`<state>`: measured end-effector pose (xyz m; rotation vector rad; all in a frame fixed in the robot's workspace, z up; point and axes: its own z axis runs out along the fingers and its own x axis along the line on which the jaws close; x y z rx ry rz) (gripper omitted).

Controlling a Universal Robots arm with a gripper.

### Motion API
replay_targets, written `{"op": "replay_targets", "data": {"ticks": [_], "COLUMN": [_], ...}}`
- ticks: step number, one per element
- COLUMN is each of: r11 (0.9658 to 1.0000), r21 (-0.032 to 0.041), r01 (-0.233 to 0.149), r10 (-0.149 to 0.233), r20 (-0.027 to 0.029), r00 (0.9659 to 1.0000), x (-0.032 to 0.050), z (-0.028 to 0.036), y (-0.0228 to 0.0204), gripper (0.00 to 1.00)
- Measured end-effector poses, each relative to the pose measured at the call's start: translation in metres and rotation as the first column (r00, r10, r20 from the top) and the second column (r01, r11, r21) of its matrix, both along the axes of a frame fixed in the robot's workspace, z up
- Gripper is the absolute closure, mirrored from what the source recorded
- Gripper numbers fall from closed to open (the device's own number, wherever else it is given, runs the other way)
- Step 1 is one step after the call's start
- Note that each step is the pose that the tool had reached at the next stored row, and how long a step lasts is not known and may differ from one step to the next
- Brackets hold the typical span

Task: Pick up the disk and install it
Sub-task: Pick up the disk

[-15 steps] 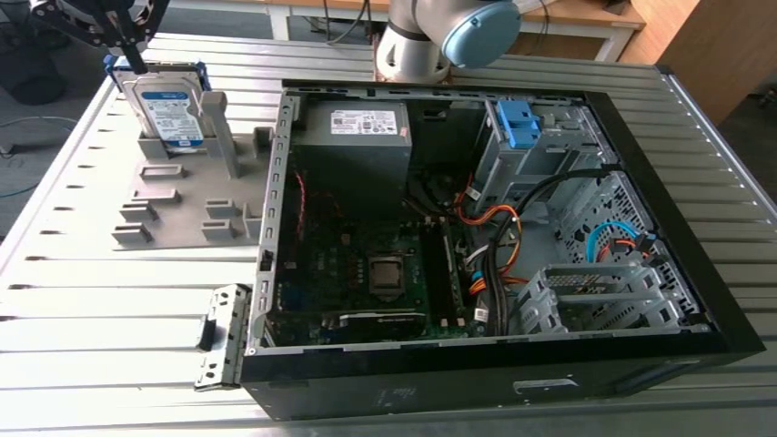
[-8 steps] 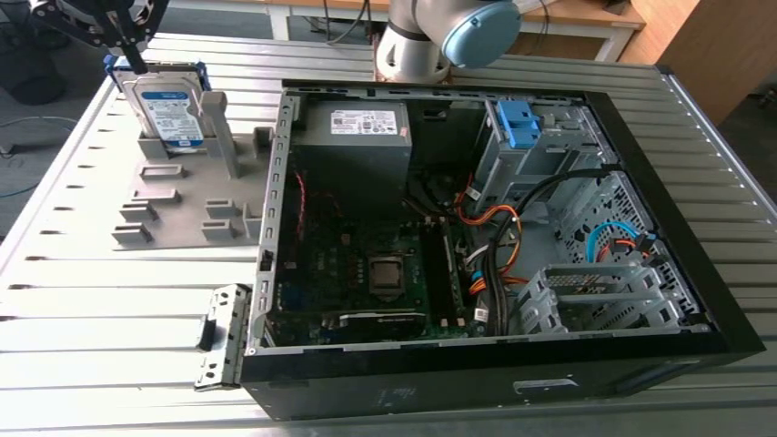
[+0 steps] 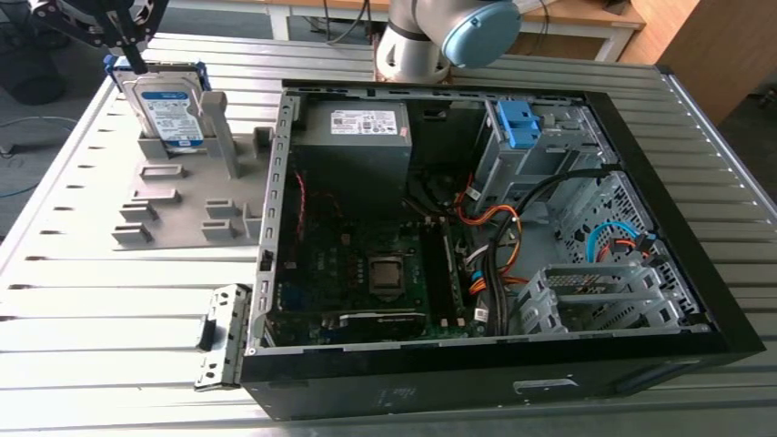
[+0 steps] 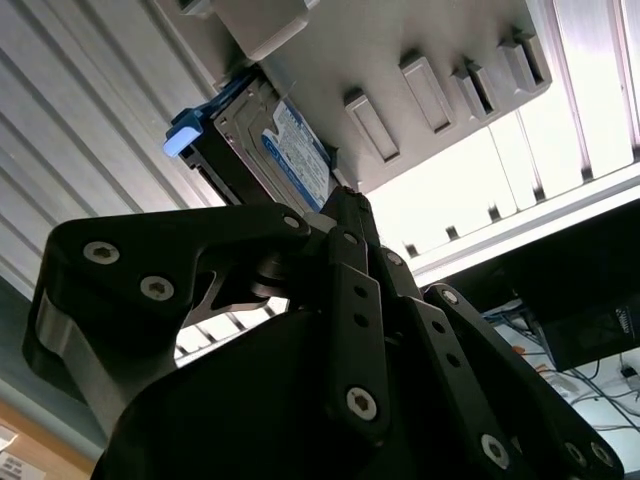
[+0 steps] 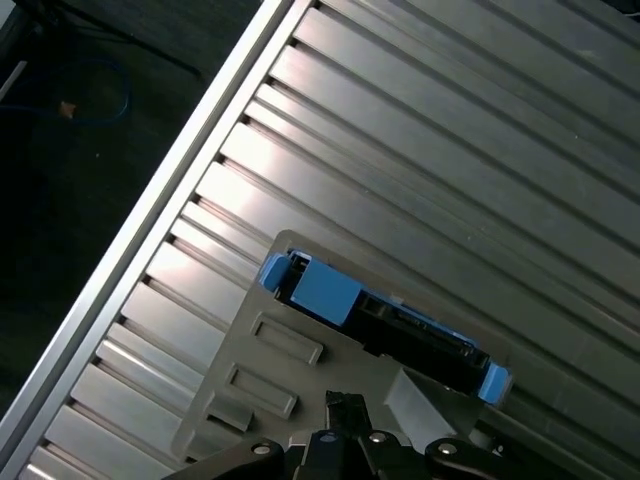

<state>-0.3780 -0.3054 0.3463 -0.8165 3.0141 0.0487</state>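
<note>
Exterior view: the disk [image 3: 167,109] stands upright in a grey stand [image 3: 170,205] on the surface [image 3: 109,300], with the pincer [image 3: 134,56] just above it. Second wrist view: the pincer is clenched. First wrist view: the disk looks stiff and heavy; best to grip its flat faces.

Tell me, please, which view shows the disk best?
The exterior view: the disk stands upright in the grey holder with its broad face toward the camera. The second wrist view catches the disk partly and at a slant; in the first wrist view the disk is edge-on.
</note>
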Motion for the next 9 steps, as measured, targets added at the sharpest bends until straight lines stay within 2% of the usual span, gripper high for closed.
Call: {"op": "replay_targets", "data": {"ticks": [9], "r11": [0.9996], "r21": [0.0], "r01": [-0.027], "r10": [0.027], "r20": [0.0], "r00": [0.9996], "x": [0.0], "z": [0.0], "y": [0.0], "gripper": [0.89]}}
